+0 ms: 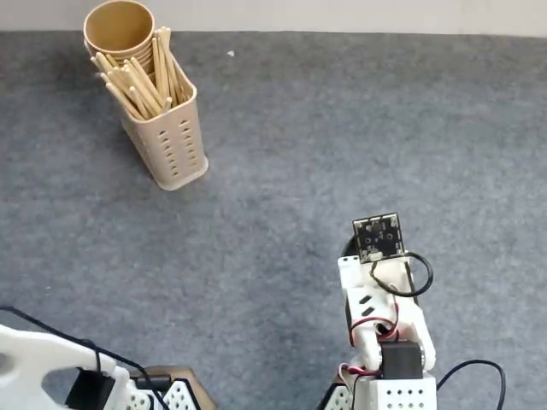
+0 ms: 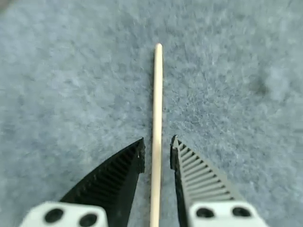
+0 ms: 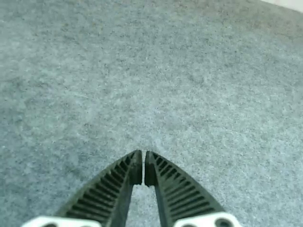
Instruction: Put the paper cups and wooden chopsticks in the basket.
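Single wooden chopstick (image 2: pixel 157 118) lies on grey mat (image 1: pixel 325 145), running straight out between the fingers of the left gripper (image 2: pixel 157 151). Jaws parted, a slim gap either side of the stick; not clamped. Basket (image 1: pixel 175 141) far left, upright, holding stacked paper cups (image 1: pixel 120 26) and a bundle of chopsticks (image 1: pixel 137 81). Right gripper (image 3: pixel 143 165) near right, clenched on nothing, over bare mat.

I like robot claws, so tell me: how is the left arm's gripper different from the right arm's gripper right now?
The left gripper has its jaws apart; the right gripper has its jaws shut together. A wooden chopstick runs between the left gripper's jaws with a gap on each side; the right gripper's jaws have nothing between them. Both have ribbed jaws and point over the grey mat.
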